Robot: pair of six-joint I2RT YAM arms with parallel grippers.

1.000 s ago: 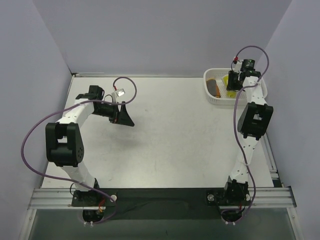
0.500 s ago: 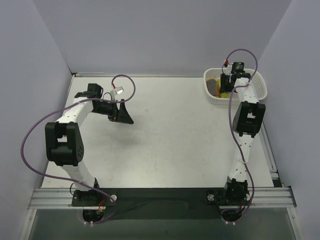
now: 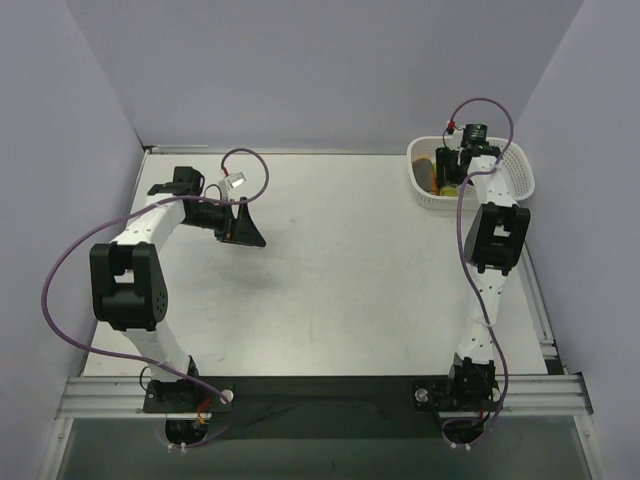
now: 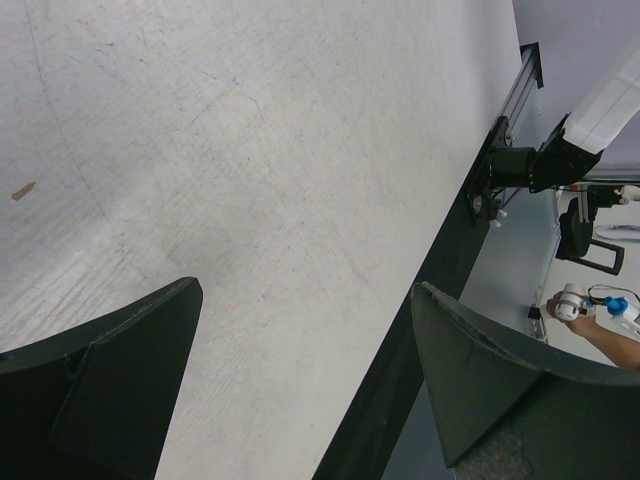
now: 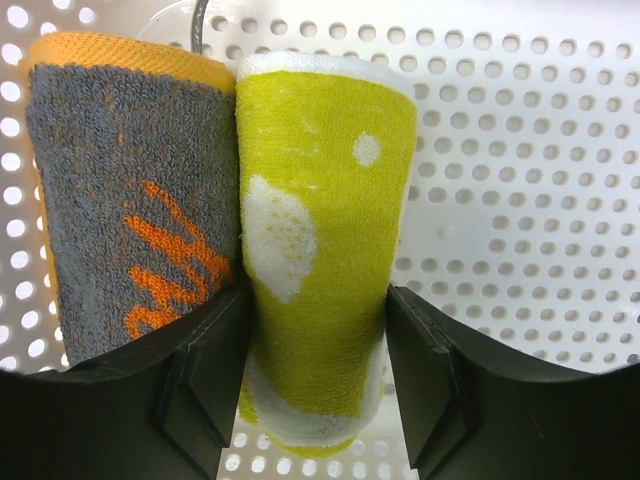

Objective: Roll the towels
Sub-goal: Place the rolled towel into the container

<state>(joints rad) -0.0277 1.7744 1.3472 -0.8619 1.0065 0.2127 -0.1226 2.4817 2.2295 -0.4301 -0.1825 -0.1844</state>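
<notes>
- The white surface point(image 3: 340, 270) is lying bare across the middle, scuffed with faint scratches, and a small brown fleck point(image 4: 22, 190) is sitting on it in the left wrist view.
- Plain pale lilac walls point(image 3: 320, 70) are closing in the surface at the back and on both sides, and a metal rail point(image 3: 320, 397) is running along the near edge where the two arm bases are bolted.
- A white perforated basket point(image 3: 522, 182) is sitting in the far right corner of the surface.
- The orange-and-grey towel point(image 5: 125, 200) is carrying orange script on its grey face. The letters are too partial to be read.
- The yellow-green towel point(image 5: 325, 240) is showing only pale blots and a pale dot, with no writing.
- Both towels are lying rolled inside the basket, side by side and touching along their length, the orange-and-grey one on the left in the right wrist view.
- The right claw point(image 5: 315, 295) is reaching down into the basket. Its two dark fingers point(image 5: 215, 370) are pressing on either side of the yellow-green towel, which is narrowing slightly between them, and the left one is also touching the orange-and-grey towel.
- The left claw point(image 4: 305, 288) is hovering over the far left part of the surface with its fingers spread wide, holding nothing and touching nothing.
</notes>
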